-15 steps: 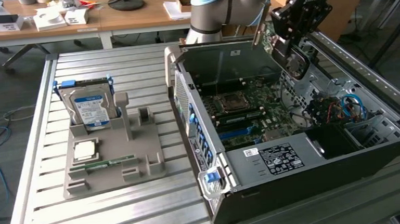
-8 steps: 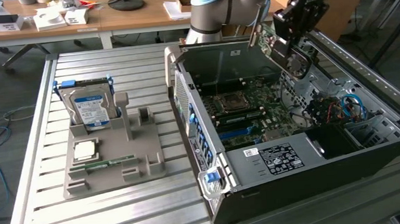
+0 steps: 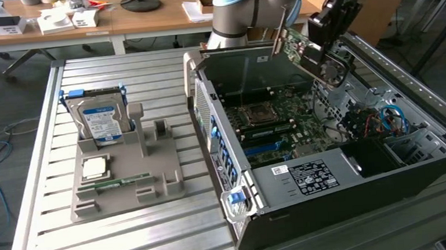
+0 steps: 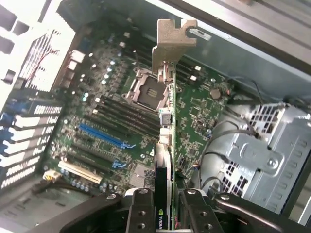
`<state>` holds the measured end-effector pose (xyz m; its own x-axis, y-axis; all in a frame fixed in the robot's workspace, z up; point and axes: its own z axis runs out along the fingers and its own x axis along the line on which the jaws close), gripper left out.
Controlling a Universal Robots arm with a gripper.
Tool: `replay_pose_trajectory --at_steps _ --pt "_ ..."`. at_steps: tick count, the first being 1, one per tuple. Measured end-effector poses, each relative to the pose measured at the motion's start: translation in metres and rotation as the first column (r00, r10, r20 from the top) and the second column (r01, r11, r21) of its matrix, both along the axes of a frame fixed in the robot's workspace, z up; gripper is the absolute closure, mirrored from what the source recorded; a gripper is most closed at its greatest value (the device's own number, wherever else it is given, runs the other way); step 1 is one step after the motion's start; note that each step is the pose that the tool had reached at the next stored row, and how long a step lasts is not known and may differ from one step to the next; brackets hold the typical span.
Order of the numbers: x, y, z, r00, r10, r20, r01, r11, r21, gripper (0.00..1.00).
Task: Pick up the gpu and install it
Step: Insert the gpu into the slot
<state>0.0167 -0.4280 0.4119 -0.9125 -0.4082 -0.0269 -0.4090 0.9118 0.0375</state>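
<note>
The gpu, a green-and-dark card with a fan and a grey metal end bracket, hangs tilted above the back of the open computer case. My gripper is shut on its upper end. In the wrist view the gpu is seen edge-on between my gripper fingers, its bracket pointing away from me. It hovers over the motherboard, clear of the blue expansion slot and the white one.
On the slatted metal table, a grey holder at the exterior view's left carries a silver hard drive, a processor and a green memory stick. Cables and a drive cage crowd the case's right side.
</note>
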Motion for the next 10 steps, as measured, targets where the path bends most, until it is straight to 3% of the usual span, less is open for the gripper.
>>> replay_pose_trajectory --at_steps 5,10 --pt "0.0 0.0 -0.0004 0.9958 0.091 -0.0001 -0.091 0.9958 -0.0011 0.74" --pt "0.0 0.0 -0.0007 0.9834 0.181 -0.0002 -0.181 0.9834 -0.0021 0.74"
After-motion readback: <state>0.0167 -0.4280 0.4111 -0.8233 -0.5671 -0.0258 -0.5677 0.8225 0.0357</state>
